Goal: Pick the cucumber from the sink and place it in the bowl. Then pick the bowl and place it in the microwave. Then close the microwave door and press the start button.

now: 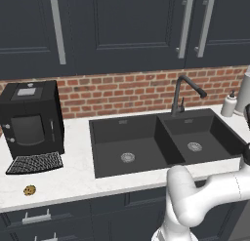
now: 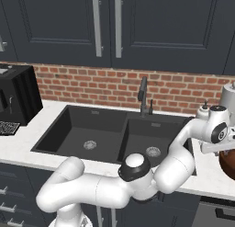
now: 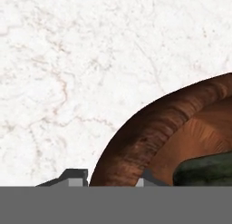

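Seen from the hand view: gripper [image 3: 111, 180] set astride the near wall of the bowl [image 3: 149, 137], one finger tip [image 3: 72, 177] outside on the white marble counter [image 3: 68, 69], the other inside; jaws narrow, apparently gripping the bowl rim. Cucumber [image 3: 206, 171] lying inside the bowl, at about 4 o'clock in that view. In the right base view, bowl at 3 o'clock, on the counter to the right of the sink [image 2: 69, 139], partly hidden by the arm. Both sink basins bare, drains visible. Coffee machine [image 1: 31, 118] at 9 o'clock of the left base view, small cookie [image 1: 30, 190] in front.
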